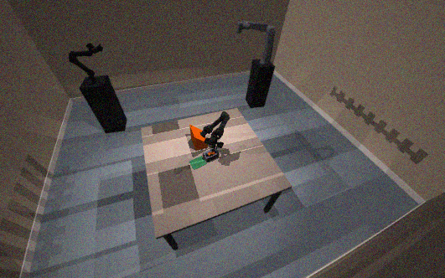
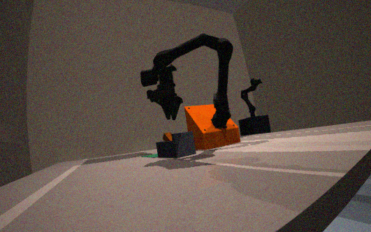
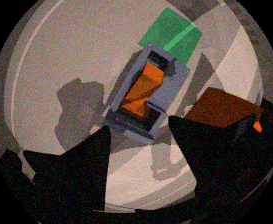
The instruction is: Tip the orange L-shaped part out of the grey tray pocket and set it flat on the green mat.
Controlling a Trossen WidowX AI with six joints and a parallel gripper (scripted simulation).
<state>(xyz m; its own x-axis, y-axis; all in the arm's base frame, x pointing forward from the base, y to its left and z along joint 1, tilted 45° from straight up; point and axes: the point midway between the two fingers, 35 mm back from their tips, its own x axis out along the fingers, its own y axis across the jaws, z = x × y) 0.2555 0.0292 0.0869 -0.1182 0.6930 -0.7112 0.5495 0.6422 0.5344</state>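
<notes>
The orange part (image 1: 211,153) (image 2: 168,136) (image 3: 148,86) is tipped in the pocket of the grey tray (image 2: 185,145) (image 3: 175,92). Its end nearer the green mat (image 1: 197,163) (image 2: 149,156) (image 3: 163,27) is raised and shows above the tray's low wall in the exterior view; its other end is down in the pocket. The mat is bare, beside the tray. My gripper (image 2: 170,119) (image 3: 139,125) is open and empty, pointing down above the tray. It touches neither part nor tray. The fine shape of the sunken end is unclear in the dim views.
An orange sloped base block (image 1: 198,139) (image 2: 200,117) (image 3: 222,108) carries the arm and stands close to the tray. Two dark pedestals (image 1: 104,105) (image 1: 260,85) with other arms stand on the floor beyond the table (image 1: 226,180).
</notes>
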